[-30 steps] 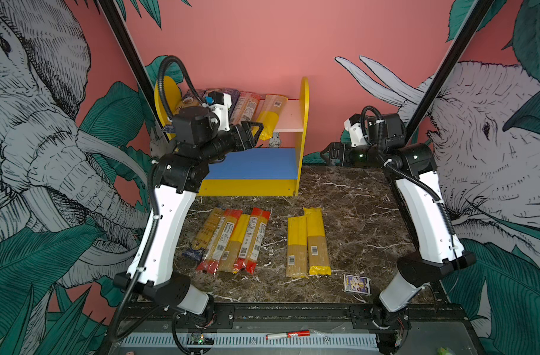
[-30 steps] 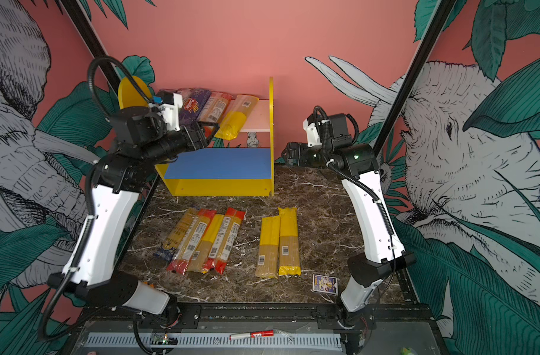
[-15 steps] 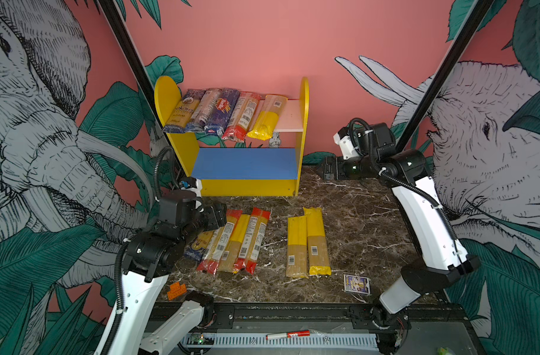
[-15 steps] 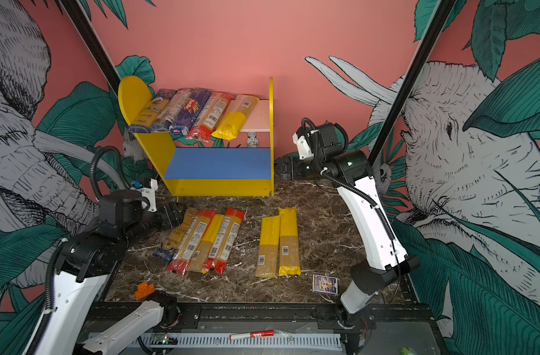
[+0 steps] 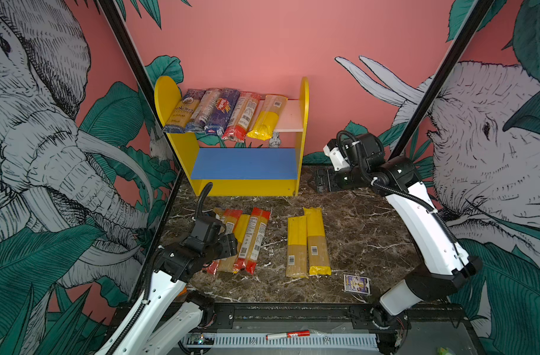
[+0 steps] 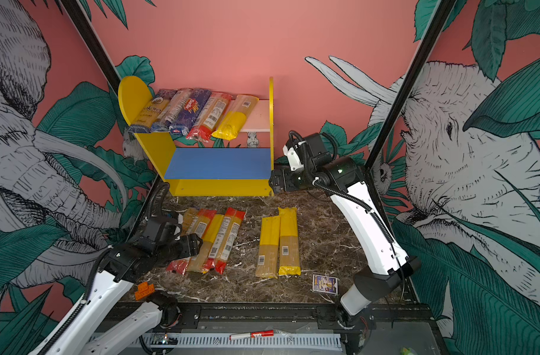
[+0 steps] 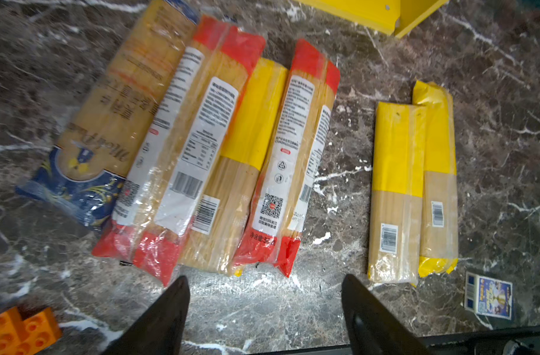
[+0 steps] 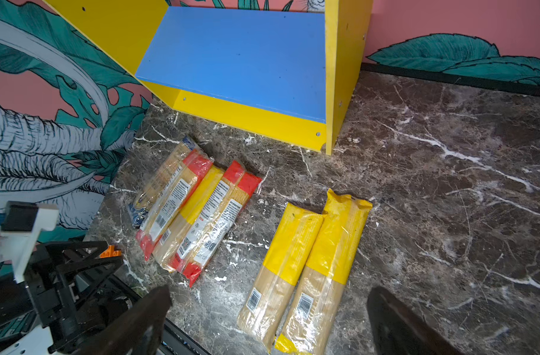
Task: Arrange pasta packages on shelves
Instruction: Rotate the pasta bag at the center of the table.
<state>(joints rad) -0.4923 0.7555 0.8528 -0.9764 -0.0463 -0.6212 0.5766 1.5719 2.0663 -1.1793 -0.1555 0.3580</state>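
Yellow shelf unit [image 5: 304, 123] stands at the back edge of the counter [image 5: 354, 215]. Five spaghetti packets [image 5: 228, 113] lie side by side on its pink upper board [image 5: 290, 116], front ends overhanging. Four-packet cluster [image 5: 250, 236] near left edge; yellow pair [image 5: 308, 242] mid-counter, touching. Left claw [image 7: 265, 281] over the cluster's front ends, jaws apart, empty. Right claw [image 5: 321, 182] beside the shelf's right panel, jaws wide, empty.

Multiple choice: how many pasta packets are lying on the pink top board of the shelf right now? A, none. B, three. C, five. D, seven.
C: in both top views five packets lie side by side on the top board, leaving only its right end bare.
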